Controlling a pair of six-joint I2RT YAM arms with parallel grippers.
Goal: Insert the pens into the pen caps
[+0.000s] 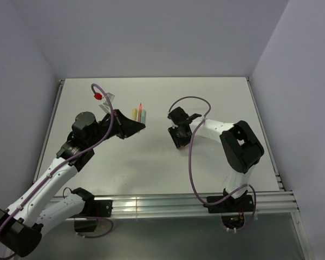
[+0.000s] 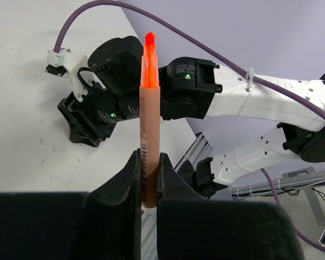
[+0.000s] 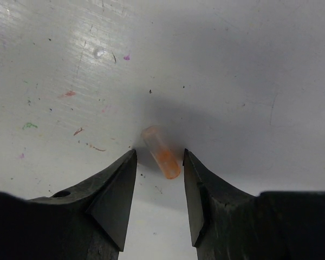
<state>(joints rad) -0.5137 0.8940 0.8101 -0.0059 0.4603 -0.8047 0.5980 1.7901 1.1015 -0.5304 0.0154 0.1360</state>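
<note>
My left gripper [image 1: 134, 128] is shut on the orange-red pen [image 2: 149, 103] and holds it off the table, its bright tip [image 1: 140, 106] pointing away from the jaws. In the left wrist view the fingers [image 2: 131, 179] clamp the pen's lower end. My right gripper [image 1: 179, 141] is low over the table and open. A short pale cream-orange pen cap [image 3: 161, 152] lies on the table between its fingertips [image 3: 122, 184], touching neither. A yellow stick [image 1: 134, 113] and a mint one [image 1: 143, 115] lie side by side on the table behind the left gripper.
A red clip [image 1: 97, 96] hangs on the left arm's purple cable at the back left. The right arm [image 2: 249, 100] fills the background of the left wrist view. Aluminium rails [image 1: 168, 205] run along the near table edge.
</note>
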